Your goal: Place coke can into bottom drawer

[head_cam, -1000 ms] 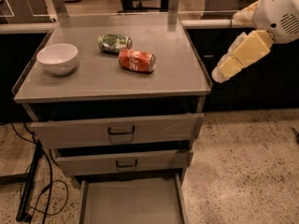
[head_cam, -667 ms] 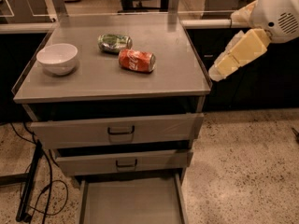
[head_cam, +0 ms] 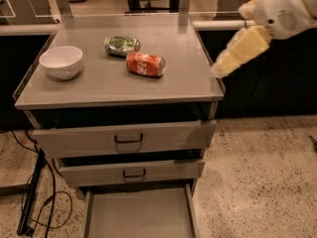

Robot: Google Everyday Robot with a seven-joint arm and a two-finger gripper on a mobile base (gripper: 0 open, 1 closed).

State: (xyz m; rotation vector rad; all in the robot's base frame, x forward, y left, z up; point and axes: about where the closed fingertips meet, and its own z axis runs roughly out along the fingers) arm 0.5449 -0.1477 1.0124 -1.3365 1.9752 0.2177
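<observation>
The coke can point(head_cam: 145, 64), red-orange with white lettering, lies on its side near the middle of the grey cabinet top point(head_cam: 188, 78). The bottom drawer point(head_cam: 138, 215) is pulled out at the foot of the cabinet, and its flat floor holds nothing. My gripper point(head_cam: 220, 69) hangs at the right edge of the cabinet top, to the right of the coke can and apart from it. It is the pale yellow end of my white arm point(head_cam: 287, 6), which comes in from the upper right.
A green-silver can point(head_cam: 122, 44) lies on its side just behind the coke can. A white bowl point(head_cam: 61, 61) stands at the left of the top. Two handled drawers point(head_cam: 128, 139) sit above the bottom one. Black cables point(head_cam: 34, 202) and a stand are on the floor at left.
My gripper has moved a little to the left, nearer the cabinet's right edge. The cans, bowl and drawers have not moved.
</observation>
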